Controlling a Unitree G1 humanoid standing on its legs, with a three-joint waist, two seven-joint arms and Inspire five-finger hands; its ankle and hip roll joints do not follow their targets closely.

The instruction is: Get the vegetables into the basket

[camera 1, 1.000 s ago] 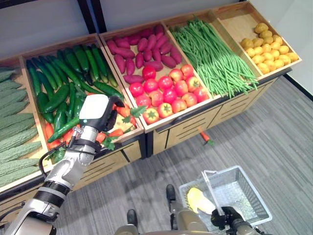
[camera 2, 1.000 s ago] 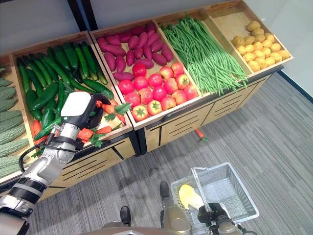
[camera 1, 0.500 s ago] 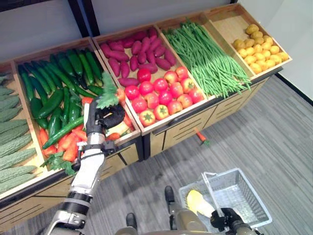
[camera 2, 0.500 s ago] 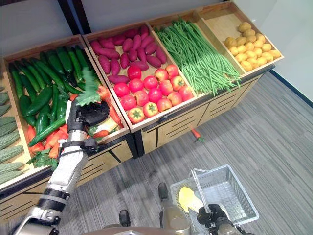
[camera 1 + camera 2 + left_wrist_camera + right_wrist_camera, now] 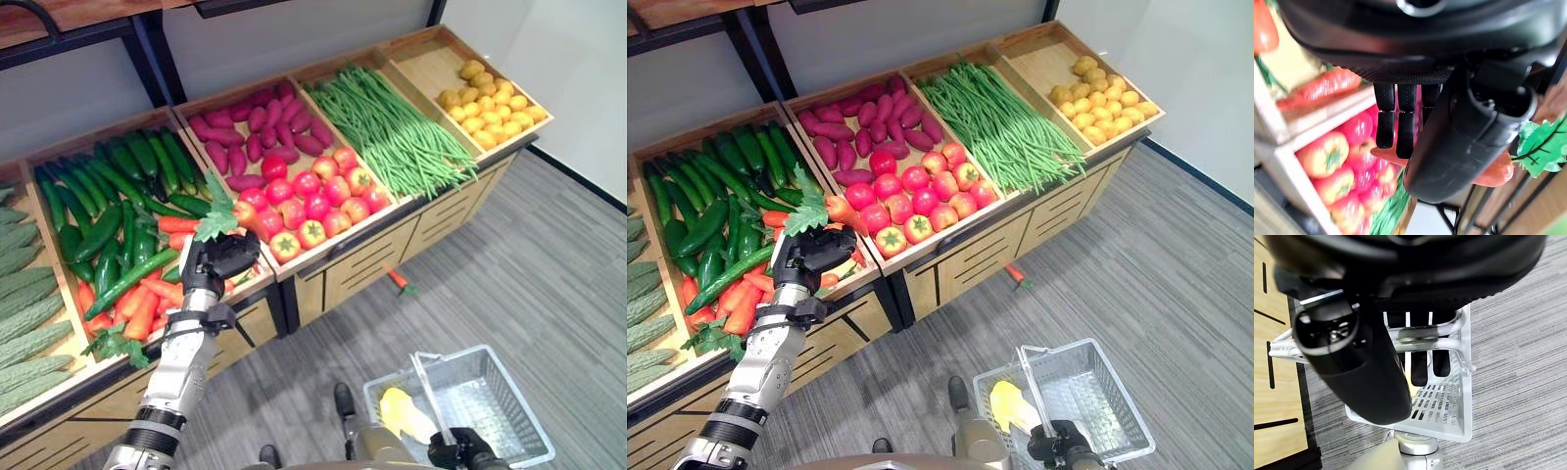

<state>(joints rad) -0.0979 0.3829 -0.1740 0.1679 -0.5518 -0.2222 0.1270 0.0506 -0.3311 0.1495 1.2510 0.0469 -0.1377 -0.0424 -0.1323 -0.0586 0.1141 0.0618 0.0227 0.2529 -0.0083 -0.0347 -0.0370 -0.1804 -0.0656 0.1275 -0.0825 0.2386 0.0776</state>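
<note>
The left robot hand (image 5: 223, 258) is lifted above the front edge of the carrot crate (image 5: 257, 290), and its fingers (image 5: 1399, 122) and thumb are curled around a carrot (image 5: 1492, 171). The green leaves of this carrot (image 5: 216, 215) stand up just above the robot hand. More carrots (image 5: 147, 299) lie in the crate beside it. The right robot hand (image 5: 1376, 367) is closed on the handle (image 5: 1415, 341) of the white basket (image 5: 490, 411), which hangs under it above the grey floor (image 5: 549, 294). A yellow vegetable (image 5: 402, 413) lies inside the basket.
</note>
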